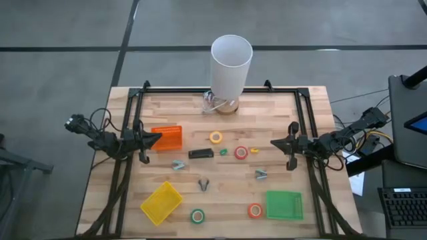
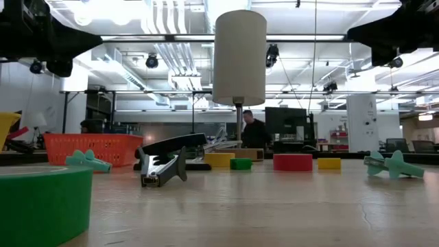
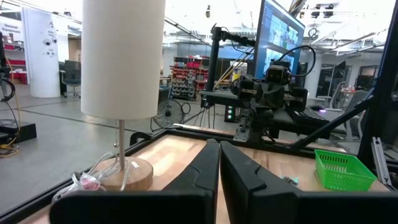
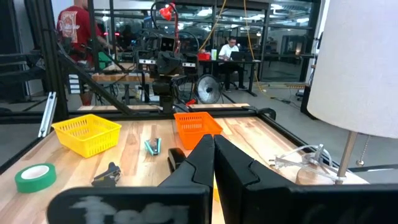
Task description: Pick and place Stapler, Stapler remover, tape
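Observation:
The black stapler (image 1: 201, 153) lies flat near the table's middle. Around it lie tape rings: yellow (image 1: 216, 137), red (image 1: 241, 153), green (image 1: 197, 216) and orange-red (image 1: 255, 211). Three staple removers rest on the wood: a teal one (image 1: 178, 165), a dark one (image 1: 203, 184) and another teal one (image 1: 261, 175). My left gripper (image 1: 157, 139) hovers shut over the orange tray's edge, above the table. My right gripper (image 1: 275, 143) hovers shut right of the red ring. Both wrist views show the fingers closed together, left (image 3: 219, 163) and right (image 4: 213, 155).
An orange tray (image 1: 167, 138) sits at the left, a yellow tray (image 1: 161, 203) near the front left, a green tray (image 1: 284, 205) near the front right. A white lamp (image 1: 231, 67) stands at the far edge with a cable at its base. A black frame borders the table.

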`<action>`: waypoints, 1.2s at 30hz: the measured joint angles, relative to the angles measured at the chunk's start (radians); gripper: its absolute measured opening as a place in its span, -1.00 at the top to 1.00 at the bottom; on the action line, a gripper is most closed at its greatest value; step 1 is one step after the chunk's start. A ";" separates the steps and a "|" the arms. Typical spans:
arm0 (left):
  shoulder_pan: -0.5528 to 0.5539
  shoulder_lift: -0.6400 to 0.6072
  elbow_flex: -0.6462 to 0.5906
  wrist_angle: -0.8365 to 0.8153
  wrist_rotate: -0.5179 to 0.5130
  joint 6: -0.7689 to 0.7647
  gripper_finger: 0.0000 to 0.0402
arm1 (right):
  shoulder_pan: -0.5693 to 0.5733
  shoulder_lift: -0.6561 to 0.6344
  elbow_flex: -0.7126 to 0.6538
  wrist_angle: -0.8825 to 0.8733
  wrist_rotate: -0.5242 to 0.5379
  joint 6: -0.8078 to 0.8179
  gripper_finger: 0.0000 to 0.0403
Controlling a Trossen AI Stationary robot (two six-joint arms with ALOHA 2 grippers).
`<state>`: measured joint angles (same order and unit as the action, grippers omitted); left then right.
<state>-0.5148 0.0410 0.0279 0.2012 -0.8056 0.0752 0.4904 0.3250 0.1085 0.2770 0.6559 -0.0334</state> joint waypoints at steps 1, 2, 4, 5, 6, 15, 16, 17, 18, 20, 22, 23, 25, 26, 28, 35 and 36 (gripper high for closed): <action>0.000 0.000 0.000 0.000 0.000 0.000 0.91 | 0.000 0.000 0.000 0.000 0.000 0.000 0.96; 0.000 0.000 0.000 0.000 0.000 0.000 0.91 | -0.001 0.000 0.000 0.000 0.000 0.000 0.96; 0.000 0.000 0.000 0.000 0.000 0.000 0.91 | -0.001 0.005 0.000 -0.001 0.000 -0.006 0.96; 0.000 0.000 0.000 0.000 0.000 0.000 0.91 | -0.001 0.008 0.000 -0.001 -0.001 0.002 0.96; 0.000 0.000 0.000 0.000 0.000 0.000 0.91 | 0.000 0.009 0.000 -0.001 -0.003 0.024 0.96; 0.000 0.000 0.000 0.000 0.000 0.000 0.91 | -0.001 0.021 0.000 0.038 -0.001 0.306 0.96; 0.000 0.000 0.000 0.000 0.000 0.000 0.91 | 0.000 0.022 0.000 0.055 -0.001 0.303 0.96; 0.000 0.000 0.000 0.000 0.000 0.000 0.91 | 0.000 0.025 0.000 0.078 -0.001 0.303 0.96; 0.000 0.000 0.000 0.000 0.000 0.000 0.91 | 0.000 0.029 0.000 0.103 -0.001 0.299 0.96; 0.000 0.000 0.000 0.000 0.000 0.000 0.91 | 0.000 0.046 0.000 0.159 -0.001 0.264 0.96; 0.000 0.000 0.000 0.000 0.000 0.000 0.91 | -0.001 0.070 0.000 0.222 -0.001 0.209 0.96; 0.000 0.000 0.000 0.000 0.000 0.000 0.91 | -0.002 0.086 0.000 0.260 0.000 0.178 0.96; 0.000 0.000 0.000 0.000 0.000 0.000 0.91 | -0.010 0.126 0.001 0.325 0.000 0.134 0.96; 0.000 0.000 0.000 0.000 0.000 0.000 0.91 | -0.015 0.148 0.001 0.337 0.000 0.131 0.96; 0.000 0.000 0.000 0.000 0.000 0.000 0.91 | -0.024 0.187 0.001 0.333 0.001 0.150 0.96; 0.000 0.000 0.000 0.000 0.000 0.000 0.91 | -0.039 0.314 0.000 0.306 0.001 0.320 0.96; 0.000 0.000 0.000 0.000 0.000 0.000 0.91 | -0.045 0.333 0.000 0.301 0.000 0.343 0.96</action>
<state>-0.5144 0.0410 0.0280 0.2008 -0.8058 0.0753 0.4449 0.6583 0.1086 0.5781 0.6563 0.3095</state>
